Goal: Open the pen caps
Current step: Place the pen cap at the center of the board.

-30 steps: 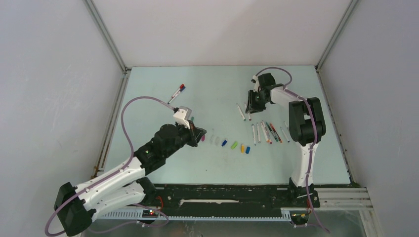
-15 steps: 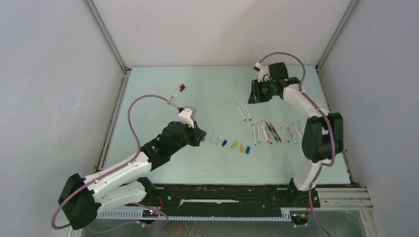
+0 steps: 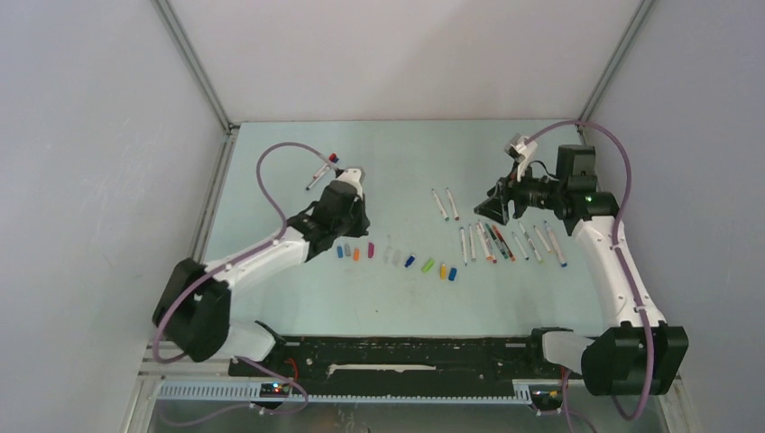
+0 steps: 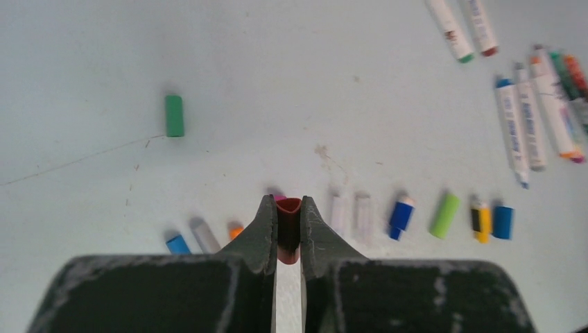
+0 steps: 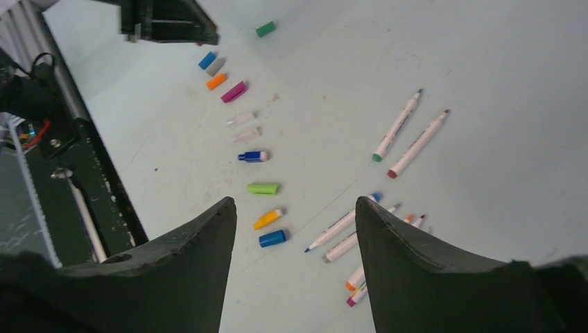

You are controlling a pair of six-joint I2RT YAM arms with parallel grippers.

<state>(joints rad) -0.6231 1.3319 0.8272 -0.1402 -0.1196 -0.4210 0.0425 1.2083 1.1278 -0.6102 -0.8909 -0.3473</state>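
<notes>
Pale blue-green, the tabletop [image 3: 397, 298] is enclosed by plain grey-white walls and carries two groups of small things. Across its middle a loose row of pen caps [image 3: 410, 262] is laid out: a blue cap [image 3: 340, 252], a grey one and an orange cap [image 3: 355, 253] at the left end, then a magenta cap [image 3: 371, 248], two clear caps, a dark blue one, a lime green cap [image 3: 428, 265], a yellow-orange one and another blue one at the right end. A single green cap [image 4: 174, 115] is seen apart from the row in the left wrist view, farther from the arm bases. To the right of the row, a cluster of uncapped white pens [image 3: 505, 242] is spread on the tabletop, with two more pens [image 3: 445, 204] lying side by side just beyond it. Two pens, one with a red end and one with a blue end [image 3: 322, 169], lie side by side near the far left corner.

The left gripper [image 4: 288, 208] is held low over the left end of the cap row, and its fingers are pinched on a dark red cap [image 4: 288, 229], gripped between the tips. The right gripper [image 5: 295, 208] is raised above the pen cluster, its fingers spread wide with nothing between them.
</notes>
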